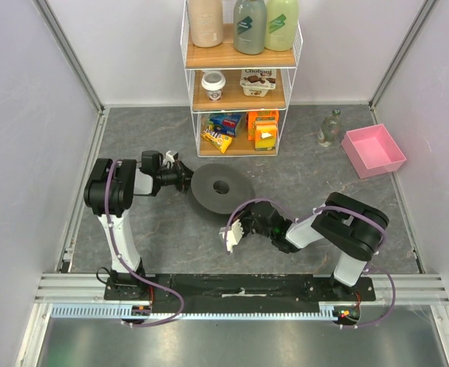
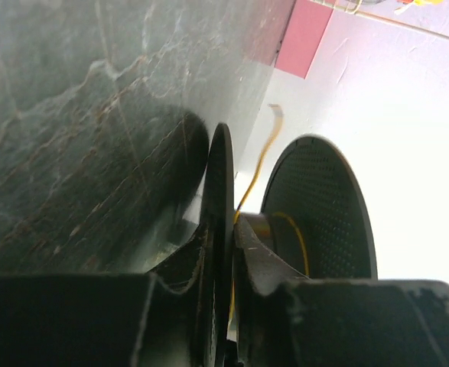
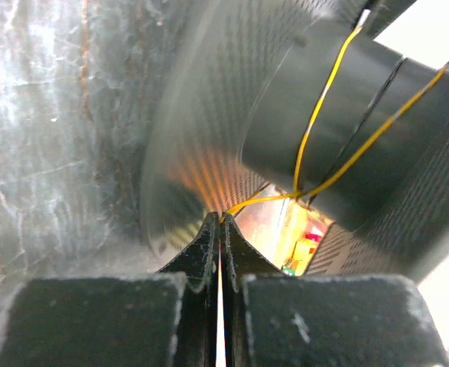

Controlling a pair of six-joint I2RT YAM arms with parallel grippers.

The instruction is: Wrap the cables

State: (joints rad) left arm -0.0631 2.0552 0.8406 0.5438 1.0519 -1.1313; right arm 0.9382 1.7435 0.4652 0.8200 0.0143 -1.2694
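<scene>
The dark grey spool (image 1: 222,189) sits tilted on the stone table top. My left gripper (image 1: 184,177) is at its left rim. In the left wrist view its fingers (image 2: 258,256) straddle one thin flange (image 2: 219,176) with a sliver of light beside it, so the left gripper (image 2: 228,237) is narrowly open. The thin yellow cable (image 2: 261,160) runs past to the core. My right gripper (image 1: 230,228) is at the spool's near edge. It is shut (image 3: 222,218) on the cable (image 3: 316,122), which leads up in two strands over the round core (image 3: 346,145).
A white wire shelf rack (image 1: 186,84) with bottles, cups and snack packs stands behind the spool. A pink bin (image 1: 373,149) and a small clear figure (image 1: 330,128) sit at the back right. Grey walls close in both sides.
</scene>
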